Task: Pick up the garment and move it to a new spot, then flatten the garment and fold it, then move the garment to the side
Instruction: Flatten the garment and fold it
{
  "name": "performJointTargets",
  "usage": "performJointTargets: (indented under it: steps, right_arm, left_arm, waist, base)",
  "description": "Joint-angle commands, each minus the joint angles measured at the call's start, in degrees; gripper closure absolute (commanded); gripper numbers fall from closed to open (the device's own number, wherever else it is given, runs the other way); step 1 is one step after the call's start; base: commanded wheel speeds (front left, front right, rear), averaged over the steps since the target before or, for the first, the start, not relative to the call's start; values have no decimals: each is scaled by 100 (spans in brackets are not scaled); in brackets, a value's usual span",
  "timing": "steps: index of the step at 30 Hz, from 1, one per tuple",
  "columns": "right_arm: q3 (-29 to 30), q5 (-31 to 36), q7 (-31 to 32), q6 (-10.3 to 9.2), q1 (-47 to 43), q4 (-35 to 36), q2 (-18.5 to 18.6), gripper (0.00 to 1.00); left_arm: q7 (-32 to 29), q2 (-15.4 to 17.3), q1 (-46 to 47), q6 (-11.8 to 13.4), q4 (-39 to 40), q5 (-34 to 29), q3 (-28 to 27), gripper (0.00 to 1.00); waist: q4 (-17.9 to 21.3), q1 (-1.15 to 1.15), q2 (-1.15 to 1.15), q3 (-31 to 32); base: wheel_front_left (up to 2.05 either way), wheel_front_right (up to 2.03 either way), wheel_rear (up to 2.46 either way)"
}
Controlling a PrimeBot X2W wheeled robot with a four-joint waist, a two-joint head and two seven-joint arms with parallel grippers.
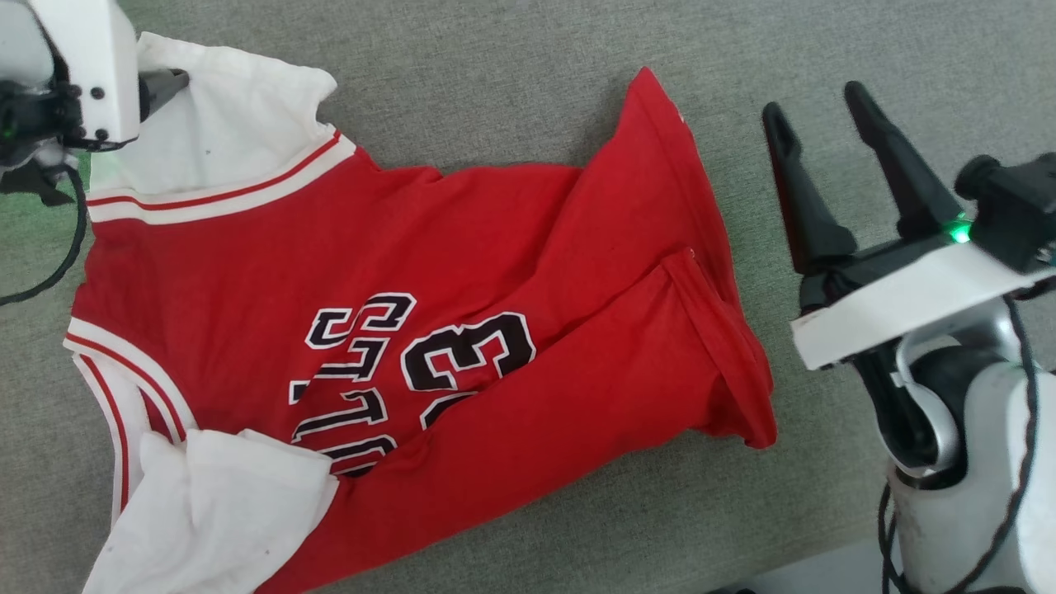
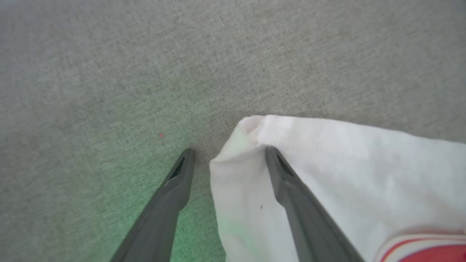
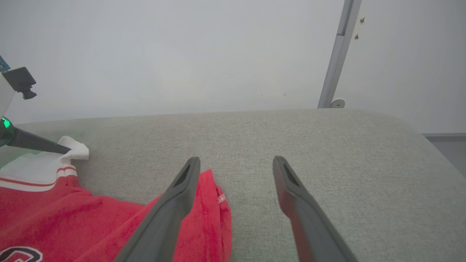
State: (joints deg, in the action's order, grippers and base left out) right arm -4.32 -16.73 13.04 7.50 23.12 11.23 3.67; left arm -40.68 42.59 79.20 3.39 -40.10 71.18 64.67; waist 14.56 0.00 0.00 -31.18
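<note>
1. The left gripper (image 2: 228, 151) is spread, pinching nothing yet. The outer corner of the garment's far sleeve (image 1: 239, 115) sits in the gap between its two fingers (image 2: 287, 182). One finger lies over the white cloth and the other rests by the bare grey padded surface (image 1: 495, 74).
2. The right gripper (image 1: 813, 103) is also spread and empty. It hovers just right of the hem (image 1: 726, 330), and in its wrist view the far hem corner shows beside one finger.
3. The garment (image 1: 247, 272) lies print-up on the padded surface, collar to the left and hem to the right. It is not flat. A long diagonal fold lays the near side of the body over the "23" print (image 1: 462, 355). The far hem corner peaks away from the robot, and the near sleeve (image 1: 223, 503) is crumpled at the lower left.
4. The step in hand looks like flattening, starting with that far sleeve corner.
5. To do it well:
   - Close on the doubled corner itself, low against the surface, so both layers are caught and not just the edge.
   - Draw it far and left only until the sleeve lies smooth. Pulling harder would likely drag the whole body.
   - Have the right gripper take the far hem corner as a counter-hold, so the cloth tensions between the two grips.
   - The diagonal fold needs opening toward the near side afterwards.
</note>
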Motion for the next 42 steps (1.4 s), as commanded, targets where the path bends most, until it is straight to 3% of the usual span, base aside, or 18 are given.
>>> performJointTargets:
  steps: [1,4,5,6,14,16,17,25,26,27,32,42]
  right_arm:
    - [-53,-14,85,-2,102,-22,7,0]
    - [-175,-77,298,-2,190,-121,68,0]
    - [-213,-110,389,-2,229,-163,82,0]
    - [-260,-151,491,-2,282,-202,101,0]
    - [-634,-323,1532,-2,1053,-1047,333,0]
    - [-737,-352,1855,-2,1291,-1371,373,0]
    - [-943,-334,2351,-2,1683,-1886,499,0]
    - [-1547,-520,3163,-2,2437,-2980,602,0]
    - [-1650,-530,3258,-2,2515,-3128,642,36]
    - [-1724,-579,3325,-2,2571,-3251,675,100]
    - [-1720,-829,3292,-3,2751,-3452,860,100]
    - [-1544,-1141,2803,-3,2438,-3138,1446,100]
  left_arm:
    - [-125,-67,-158,-4,-194,-102,196,0]
    - [-316,-232,-220,-30,-472,-69,283,0]
    - [-479,-279,-279,-40,-559,-53,351,22]
    - [-553,-313,-277,-119,-593,-84,409,100]
    - [-229,-673,-3,-461,-832,-196,382,100]
    - [-155,-783,23,-495,-915,-191,365,100]
    - [-69,-935,45,-549,-1034,-161,340,100]
    - [121,-1206,96,-693,-1281,-128,292,100]
    - [136,-1245,92,-710,-1313,-129,290,100]
    - [194,-1285,93,-716,-1351,-122,274,100]
    - [509,-1352,136,-776,-1551,-113,179,100]
    - [1037,-1321,280,-976,-1721,-40,12,100]
  waist:
    - [-1,0,0,-20]
    - [4,0,0,-44]
    - [0,0,0,-45]
    - [-6,0,0,-50]
    - [-185,0,0,-7]
    - [-242,0,0,17]
    - [-329,0,0,37]
    - [-496,0,0,72]
    - [-526,0,0,81]
    - [-560,0,0,94]
    - [-728,0,0,229]
    - [-1126,0,0,674]
  base:
    - [0,0,0]
    - [0,0,0]
    - [0,0,0]
    - [0,0,0]
    - [0,0,0]
    - [0,0,0]
    - [0,0,0]
    - [0,0,0]
    - [0,0,0]
    - [0,0,0]
    - [0,0,0]
    - [0,0,0]
